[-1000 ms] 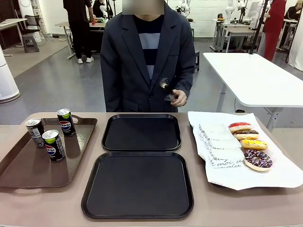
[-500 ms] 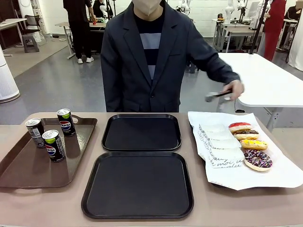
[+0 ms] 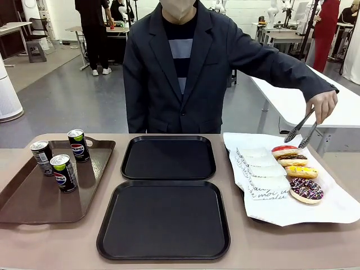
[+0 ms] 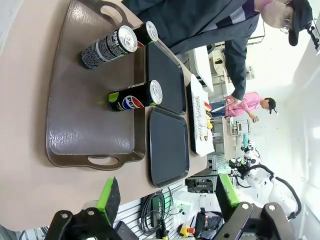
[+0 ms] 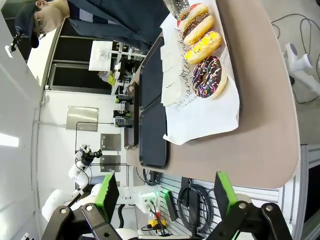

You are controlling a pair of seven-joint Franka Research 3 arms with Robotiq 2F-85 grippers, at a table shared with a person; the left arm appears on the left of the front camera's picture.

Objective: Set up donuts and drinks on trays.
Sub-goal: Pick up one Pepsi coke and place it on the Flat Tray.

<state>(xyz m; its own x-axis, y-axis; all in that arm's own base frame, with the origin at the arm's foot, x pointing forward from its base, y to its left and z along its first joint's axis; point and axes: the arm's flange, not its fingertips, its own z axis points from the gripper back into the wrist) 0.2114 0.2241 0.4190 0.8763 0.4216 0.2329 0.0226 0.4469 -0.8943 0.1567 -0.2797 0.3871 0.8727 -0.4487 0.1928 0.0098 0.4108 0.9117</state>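
A glossy grey concrete floor (image 3: pixel 67 112) runs back to a white-painted brick wall (image 3: pixel 247 34). At right stands a white rectangular table (image 3: pixel 343 104); at left, a grey stool (image 3: pixel 36 52).

Donuts: four (image 3: pixel 305 190), one each iced red, chocolate, yellow and dark with sprinkles, all on one white sheet (image 3: pixel 332 209), toward the tabletop's right edge. Cans: three (image 3: pixel 63 174), all on one brown tray (image 3: pixel 34 203), toward the tabletop's left edge. Black trays: two (image 3: pixel 163 219), one nearer the tabletop's far edge, one nearer its near edge; zero donuts, zero cans on either. Tongs: one pair (image 3: pixel 301 130). Printed papers (image 3: pixel 263 179) overlapped, count unclear.
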